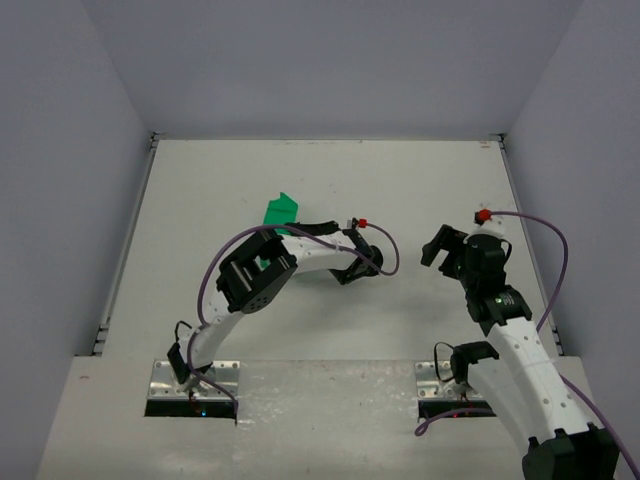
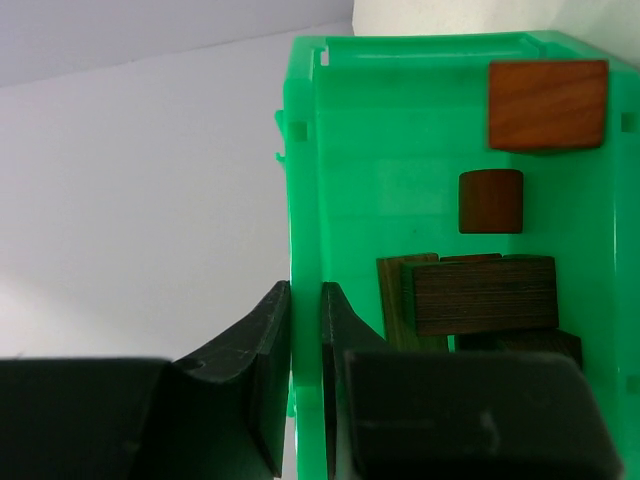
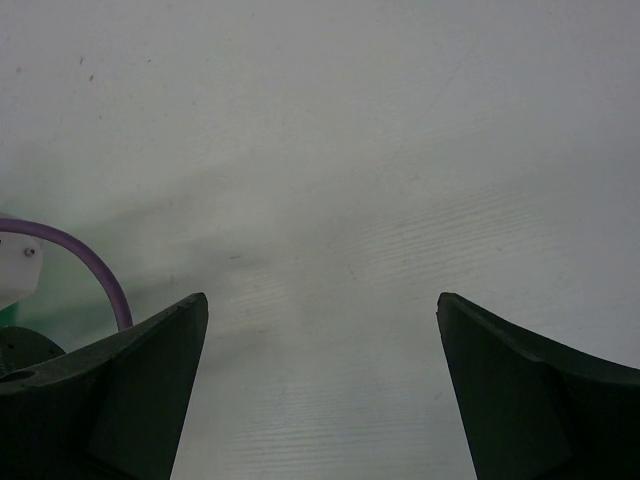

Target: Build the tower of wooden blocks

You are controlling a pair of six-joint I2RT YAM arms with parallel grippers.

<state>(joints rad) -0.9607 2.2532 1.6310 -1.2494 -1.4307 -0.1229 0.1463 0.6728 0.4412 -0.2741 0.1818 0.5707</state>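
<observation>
The left claw point(image 2: 305, 295) is clenched on the wall of the green bin point(image 2: 400, 130). The wood blocks point(image 2: 485, 295) lying inside are shown only by that wrist's view, not from above. The right claw point(image 3: 320, 300) is seen released, spread wide over the worktop point(image 3: 350, 150).

From above, the green plastic bin point(image 1: 281, 210) shows only a far corner; the left arm point(image 1: 255, 280) covers the rest and its contents. At the left wrist the bin runs off the right and bottom edges, the left claw point(image 2: 305, 290) hides its near end, and a dark brown flat wooden plank point(image 2: 485, 295) overlies other wooden blocks point(image 2: 393, 300) whose shapes cannot be told. The right claw point(image 3: 322, 300) is cut off by the bottom edge.
</observation>
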